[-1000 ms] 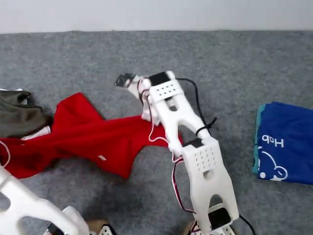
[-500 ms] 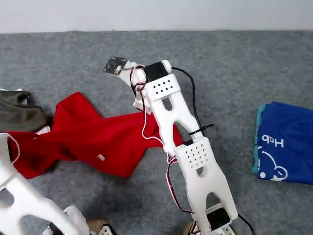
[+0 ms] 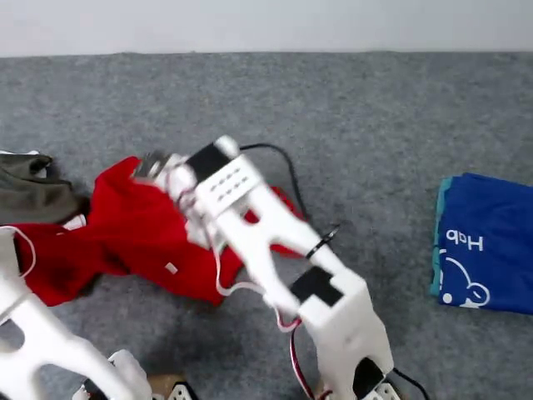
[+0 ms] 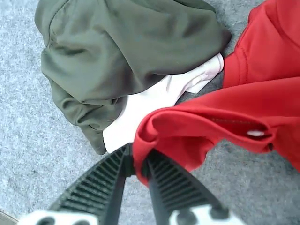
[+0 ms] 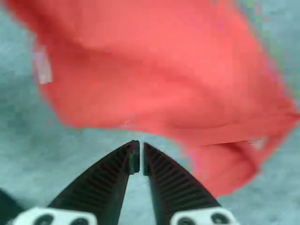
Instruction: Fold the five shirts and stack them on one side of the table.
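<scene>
Left gripper: at the table's near-left edge, fingers clamped on a bunched hem of the red shirt. I judge this pins that end so the cloth can be drawn flat.
Right arm: rises from near centre and slants far-left across the shirt.
Red shirt: crumpled and unfolded, mid-left on the table.
Folded stack: a blue shirt on a teal one at the right edge, well apart, probably the stacking side.
Right gripper: over the shirt's far part, fingers almost together and holding nothing, likely placed for a second hold.
Olive shirt: heaped far left, just beside the red, over a pale garment, not yet folded.
</scene>
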### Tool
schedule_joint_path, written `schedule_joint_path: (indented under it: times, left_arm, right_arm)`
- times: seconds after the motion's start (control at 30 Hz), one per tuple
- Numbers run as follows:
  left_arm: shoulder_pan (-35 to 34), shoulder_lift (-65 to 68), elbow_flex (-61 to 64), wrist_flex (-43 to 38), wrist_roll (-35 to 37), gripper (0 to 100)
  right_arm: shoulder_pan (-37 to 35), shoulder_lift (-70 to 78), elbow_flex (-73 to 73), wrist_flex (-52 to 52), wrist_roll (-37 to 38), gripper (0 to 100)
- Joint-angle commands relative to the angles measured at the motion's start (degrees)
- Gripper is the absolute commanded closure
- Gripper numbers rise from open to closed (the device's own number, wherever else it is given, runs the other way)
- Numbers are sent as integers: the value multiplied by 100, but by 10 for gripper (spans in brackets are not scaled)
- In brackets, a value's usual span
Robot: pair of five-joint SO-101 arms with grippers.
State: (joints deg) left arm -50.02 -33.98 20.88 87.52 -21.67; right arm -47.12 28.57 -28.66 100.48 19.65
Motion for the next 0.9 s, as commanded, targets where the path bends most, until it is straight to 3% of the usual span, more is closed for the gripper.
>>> schedule_joint_path:
  times: [0.0,0.37,0.87]
  left_arm:
    - [26,-35,-13,-176,88,987]
    - [18,-35,-4,-141,62,986]
    - [18,-35,-4,-132,62,986]
  right_arm:
    - [-523,-567,589,224,-448,824]
    - [-1332,-215,782,-400,-554,783]
    - [-1147,1244,774,-1033,-756,798]
